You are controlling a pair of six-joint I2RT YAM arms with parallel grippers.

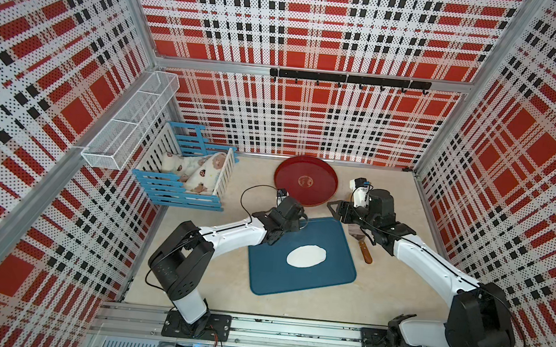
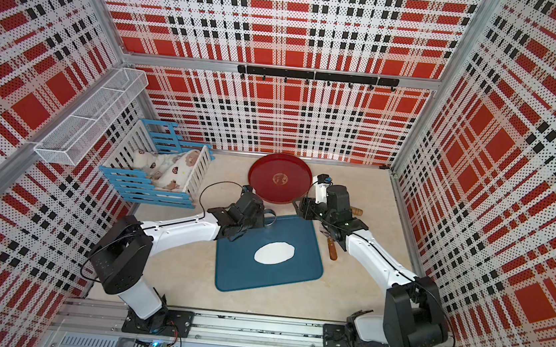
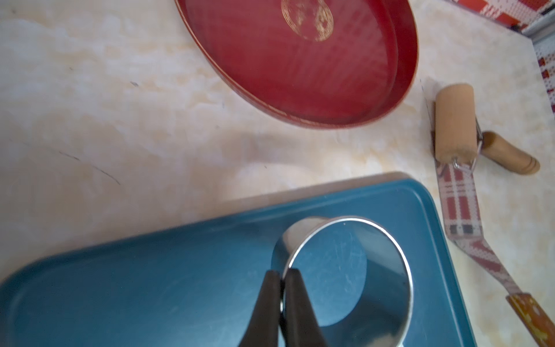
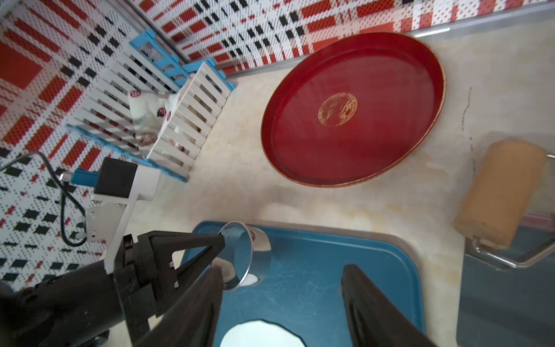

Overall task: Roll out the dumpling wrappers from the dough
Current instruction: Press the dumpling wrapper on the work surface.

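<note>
Dough: the dough lies as one flat white oval near the middle of the mat on the bench. It looks whole and uncut in both top views.
Left fingers: the left fingers are clamped on the thin wall of the ring. They hold it tilted at the mat's far corner, apart from the dough, and it is unclear whether it touches the mat.
Right fingers: the right fingers stand spread with nothing between them, over the mat's far edge and near the ring.
Risk, grip: a pinch on one thin steel wall looks weak, so the ring could swivel or slip when pressed down.
Risk, cut: a ring landing tilted, or over the oval's edge, would likely leave a ragged, part-cut disc.
Risk, sticking: soft dough may cling inside the ring or lift off the mat with it.
Risk, arms: both wrists crowd the same end of the mat, and a crossing move could knock them together.
Tray: the red tray sits behind the mat, bare, with no wrappers clearly in sight.
Crate: the slatted crate holds printed cloth.
Basket: the wire basket on the wall appears empty.
Tools: the roller and spatula lie on the bench beside the mat, neither held.
</note>
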